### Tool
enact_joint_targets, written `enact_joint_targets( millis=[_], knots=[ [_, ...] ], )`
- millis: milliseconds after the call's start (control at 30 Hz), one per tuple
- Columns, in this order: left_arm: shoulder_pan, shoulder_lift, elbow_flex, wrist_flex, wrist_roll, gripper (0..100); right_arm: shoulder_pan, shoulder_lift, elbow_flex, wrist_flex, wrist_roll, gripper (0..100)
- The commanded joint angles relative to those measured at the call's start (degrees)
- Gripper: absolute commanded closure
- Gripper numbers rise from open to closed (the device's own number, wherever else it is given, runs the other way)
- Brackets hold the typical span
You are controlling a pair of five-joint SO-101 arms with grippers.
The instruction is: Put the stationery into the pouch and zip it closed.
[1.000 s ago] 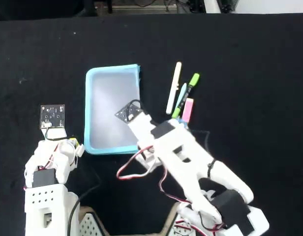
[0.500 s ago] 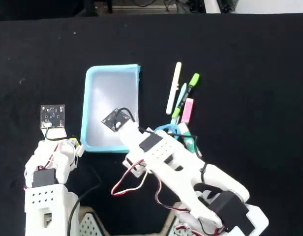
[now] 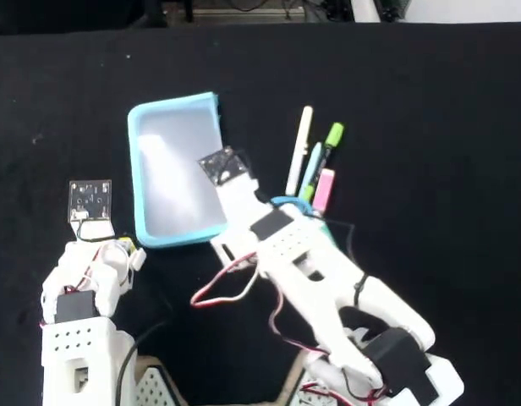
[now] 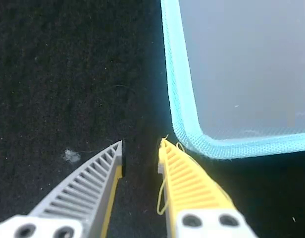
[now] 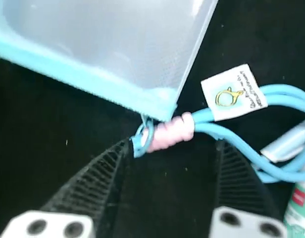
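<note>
Pale-blue pouch [image 3: 172, 169] lies flat on the black table [image 3: 430, 101], left of centre. The pens [image 3: 311, 161] sit in a loose bunch just to its right, none inside yet. The pouch looks like thin translucent mesh with a fabric edge. It is probably light and limp, and likely to slide or fold if pushed, so one arm should probably pin it while the other works.

Right end effector [image 5: 172, 148] sits at the pouch's near right corner, jaws spread wide and empty. It straddles the zip ring [image 5: 144, 135] and the pink-wrapped end of a blue strap [image 5: 271, 99] carrying a white tag [image 5: 231, 91]. That ring, or the wrapped stub beside it, seems the best hold for the zip. The strap itself is slack cord and would give before it pulls.

Left end effector [image 4: 140, 146] rests low at the pouch's near left corner, jaws slightly apart and holding nothing, one tip just beside the edge binding.

The pens look slim, rigid and smooth, apt to roll, so a grip across mid-barrel suits them.
</note>
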Motion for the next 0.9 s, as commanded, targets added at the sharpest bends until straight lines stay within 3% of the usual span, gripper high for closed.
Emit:
enact_joint_targets(
  millis=[0,167,333,400,567,867],
  knots=[
    [-0.40,0.09,-1.01,-0.79,0.09,87,1.23,-0.66,-5.58,5.71,6.86,73.0],
    [-0.40,0.09,-1.01,-0.79,0.09,87,3.34,-0.57,-6.37,5.54,22.42,72.7],
    [-0.40,0.09,-1.01,-0.79,0.09,87,3.25,-0.84,-1.54,-0.35,46.24,73.0],
    [-0.40,0.09,-1.01,-0.79,0.09,87,3.25,-0.84,0.57,-3.69,52.04,73.0],
    [-0.40,0.09,-1.01,-0.79,0.09,87,2.55,-0.40,3.91,-10.02,53.01,73.0],
    [-0.40,0.09,-1.01,-0.79,0.09,87,2.55,-0.40,9.01,-10.73,60.22,73.0]
  ],
)
